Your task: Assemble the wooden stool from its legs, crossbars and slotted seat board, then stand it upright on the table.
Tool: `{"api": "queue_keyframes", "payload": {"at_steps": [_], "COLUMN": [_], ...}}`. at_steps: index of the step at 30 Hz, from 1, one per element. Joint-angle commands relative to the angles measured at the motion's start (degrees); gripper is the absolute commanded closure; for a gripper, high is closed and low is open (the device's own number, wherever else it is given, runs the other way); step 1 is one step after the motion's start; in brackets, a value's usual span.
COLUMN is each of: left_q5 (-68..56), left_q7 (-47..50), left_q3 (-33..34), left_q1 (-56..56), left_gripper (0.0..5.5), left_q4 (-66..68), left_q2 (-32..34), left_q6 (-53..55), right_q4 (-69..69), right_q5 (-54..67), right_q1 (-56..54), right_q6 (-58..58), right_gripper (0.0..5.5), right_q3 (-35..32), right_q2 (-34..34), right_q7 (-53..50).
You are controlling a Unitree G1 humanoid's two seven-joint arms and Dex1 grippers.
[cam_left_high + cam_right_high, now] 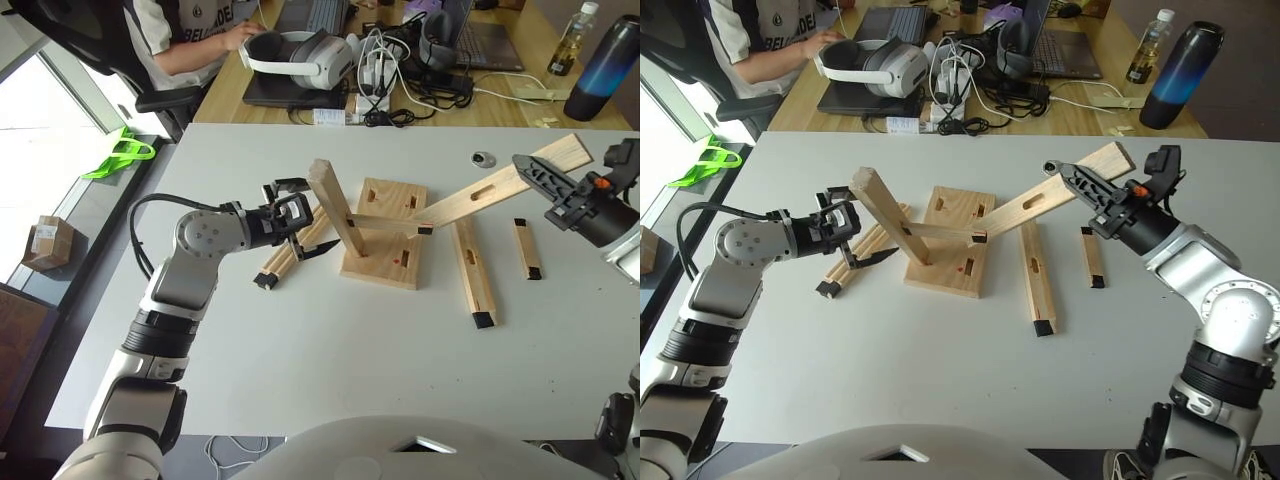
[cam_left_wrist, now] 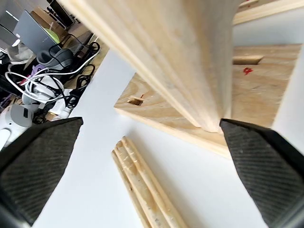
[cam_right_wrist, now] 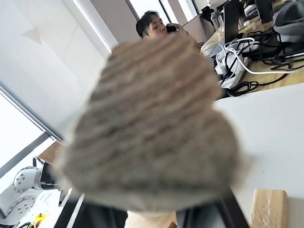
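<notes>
The slotted seat board point(image 1: 392, 262) lies flat on the white table. One wooden leg point(image 1: 333, 205) stands tilted in it, with a thin crossbar point(image 1: 385, 222) sticking out from its side, not joined to the second, slotted leg point(image 1: 478, 198) that slants up to the right. My right gripper point(image 1: 1080, 180) is shut on that raised leg near its far end. My left gripper point(image 1: 305, 218) is open just left of the standing leg, with its pads point(image 2: 40, 166) apart on either side and not touching it. A loose leg point(image 1: 472, 270) and a short crossbar point(image 1: 527, 248) lie to the right of the board.
A bundle of wooden pieces point(image 1: 290, 255) lies on the table under my left gripper. A round grommet point(image 1: 484, 158) sits at the back. Behind the table, a desk holds a headset point(image 1: 295, 52), cables, a bottle and a dark speaker point(image 1: 605, 70).
</notes>
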Motion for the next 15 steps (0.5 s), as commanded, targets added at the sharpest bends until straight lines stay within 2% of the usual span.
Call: {"api": "queue_keyframes", "payload": {"at_steps": [1,6,12,15], "left_q5": [-3.0,-7.8,-10.6,-11.9], "left_q7": [-1.3,-1.2,0.3,0.5], "left_q3": [-0.4,-0.7,0.2,0.5], "left_q1": [1.3,3.1,4.2,4.7], "left_gripper": [0.10,0.10,0.10,0.10], "left_q4": [-4.9,-10.0,-11.5,-12.2], "left_q2": [-0.1,-1.7,-3.0,-3.1], "left_q6": [4.1,9.8,11.5,12.1], "right_q4": [1.2,2.3,-1.3,-4.3], "right_q5": [4.0,-0.3,-2.6,-5.6], "right_q1": [3.0,8.3,12.3,15.0], "right_q6": [4.0,2.2,-3.9,-5.8], "right_gripper": [4.52,4.52,4.52,4.52], "right_q3": [-0.9,-0.9,-0.4,1.8], "right_q2": [-0.4,0.9,8.4,9.5], "right_q7": [-3.1,-3.6,-8.5,-9.0]}}
